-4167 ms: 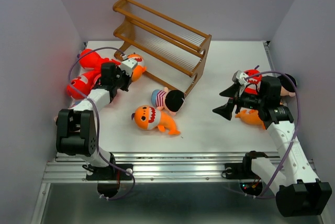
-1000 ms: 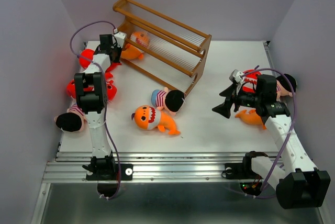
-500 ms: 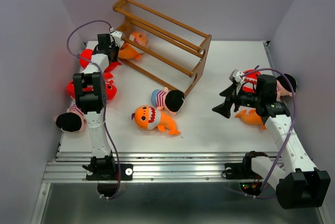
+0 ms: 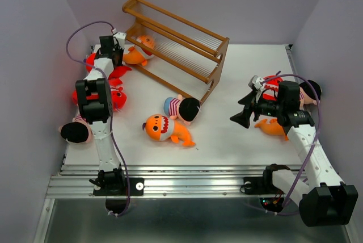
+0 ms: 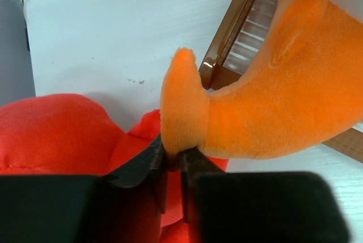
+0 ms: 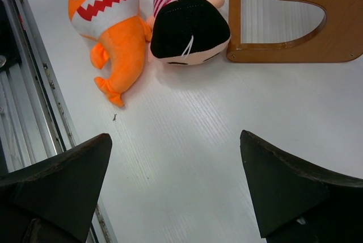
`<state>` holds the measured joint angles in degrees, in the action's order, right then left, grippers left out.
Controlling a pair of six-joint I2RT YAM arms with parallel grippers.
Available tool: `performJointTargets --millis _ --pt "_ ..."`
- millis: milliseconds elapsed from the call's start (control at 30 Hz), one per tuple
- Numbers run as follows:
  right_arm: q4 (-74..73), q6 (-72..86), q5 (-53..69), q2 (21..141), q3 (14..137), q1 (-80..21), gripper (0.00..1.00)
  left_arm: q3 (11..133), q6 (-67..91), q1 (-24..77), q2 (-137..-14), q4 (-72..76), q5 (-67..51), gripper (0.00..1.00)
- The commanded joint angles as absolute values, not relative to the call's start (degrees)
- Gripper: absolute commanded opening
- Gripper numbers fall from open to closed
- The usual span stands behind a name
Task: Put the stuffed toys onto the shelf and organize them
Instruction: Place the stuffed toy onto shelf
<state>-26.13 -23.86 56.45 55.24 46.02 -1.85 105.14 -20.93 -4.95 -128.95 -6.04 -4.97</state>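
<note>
Left claw (image 5: 173,160) is clenched on the tail fin of an orange shark (image 5: 272,101). The shark's body stretches up and to the right of the claw, onto the end of the shelf (image 5: 232,24); I cannot tell how well the rails carry it. A red shark (image 5: 62,135) lies just below the claw. With only the fin tip pinched, letting go could let the body slide off the slanted rails onto the surface (image 5: 113,33). The plush could also snag on the fingers and be dragged back out. Right claw (image 6: 176,136) hangs released, with a second orange shark (image 6: 108,21) and a doll (image 6: 190,30) ahead of it.
</note>
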Motion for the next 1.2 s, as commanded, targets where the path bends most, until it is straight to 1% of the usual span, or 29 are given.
performJointTargets --millis 0,133,300,333,400,433,500,533,1067,1100,1167 --pt "-24.7 -24.8 56.3 54.8 46.0 -1.5 1.00 107.1 -20.1 -5.0 -126.8 -5.0 -4.6 0.32" --pt "-24.6 -24.8 56.3 54.8 45.9 -1.5 1.00 105.2 -20.2 -5.0 -125.4 -3.8 -4.2 0.48" --pt "-24.6 -24.9 56.2 54.7 46.0 -1.5 1.00 104.3 -20.3 -5.1 -124.4 -4.0 -3.3 0.56" --pt "-24.6 -24.9 56.2 54.7 46.0 -1.5 1.00 104.1 -20.3 -5.1 -124.1 -4.0 -2.9 0.60" --pt "-24.6 -24.9 56.2 54.7 46.0 -1.5 1.00 103.1 -20.3 -5.2 -123.6 -3.7 -1.9 0.64" --pt "-24.6 -24.9 56.2 54.7 45.9 -1.5 1.00 102.8 -20.3 -5.4 -123.1 -3.7 -1.7 0.68" --pt "-24.6 -24.9 56.2 54.6 46.0 -1.5 1.00 102.1 -20.1 -5.8 -122.3 -3.5 -1.3 0.69" --pt "-24.6 -24.9 56.2 54.5 46.0 -1.5 1.00 102.0 -20.0 -6.1 -121.6 -3.6 -1.1 0.74" --pt "-26.1 -26.5 57.1 54.4 46.1 -1.5 1.00 96.0 -18.4 -7.5 -112.6 -1.7 -1.8 0.76" --pt "-26.5 -26.9 57.8 54.6 46.2 -1.5 1.00 94.4 -17.3 -7.6 -111.6 -1.2 -2.8 0.77" --pt "-28.0 -28.5 58.7 54.9 46.8 -1.5 1.00 92.6 -15.4 -7.6 -108.2 -0.1 -3.8 0.86"
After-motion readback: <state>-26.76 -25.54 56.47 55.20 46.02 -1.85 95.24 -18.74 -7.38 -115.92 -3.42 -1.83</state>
